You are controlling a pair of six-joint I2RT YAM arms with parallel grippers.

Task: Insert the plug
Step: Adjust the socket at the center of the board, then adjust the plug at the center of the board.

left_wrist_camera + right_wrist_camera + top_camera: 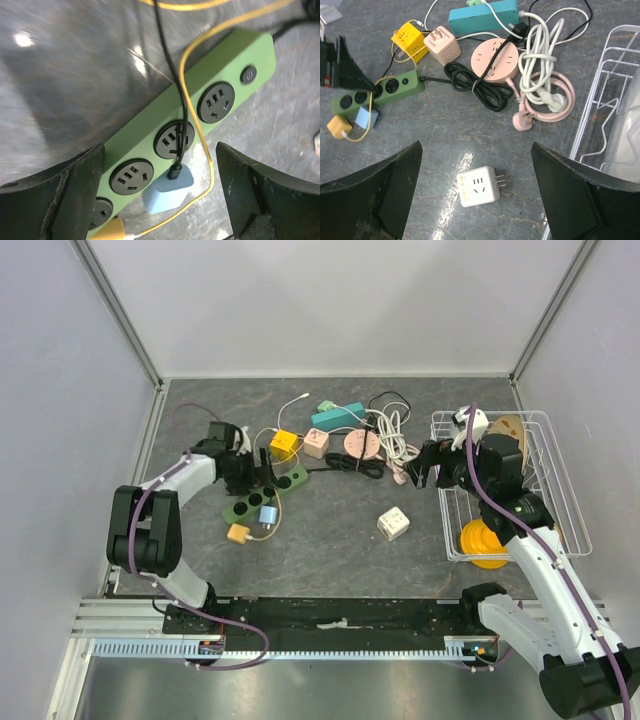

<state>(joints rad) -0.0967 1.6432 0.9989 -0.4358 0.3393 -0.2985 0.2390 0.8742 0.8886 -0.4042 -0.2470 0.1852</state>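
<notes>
Closest to the lens, the left jaws stand wide in the left wrist view, their dark fingers (60,195) filling the bottom corners and holding nothing. Below and between them lies the green power strip (200,110). Its long axis runs from lower left to upper right across the gap, so the jaws straddle it slantwise rather than square. A light-blue cube plug (167,192) sits against the strip's near edge beside the middle sockets, in none of them. A black lead (162,35) crosses one of those sockets to reach it, and a yellow lead (211,175) loops past.

I judge this cube the likelier plug to insert, though a white cube adaptor (479,186) is a second candidate. It lies alone on the counter (445,145) under the right jaws, which are also wide and empty, and its prongs point toward the wire basket (583,112).

From above, the left arm (185,475) reaches over the strip, while the right arm (505,480) is well apart from it, by the basket. So the left is nearer the sockets and the right is nearer the white adaptor. The top view gives that layout, but it hides part of the strip under the left arm and shows the sockets only as dark rounds. The left wrist view shows the holes and the lead across one. Only the right wrist view shows the adaptor's prongs.
</notes>
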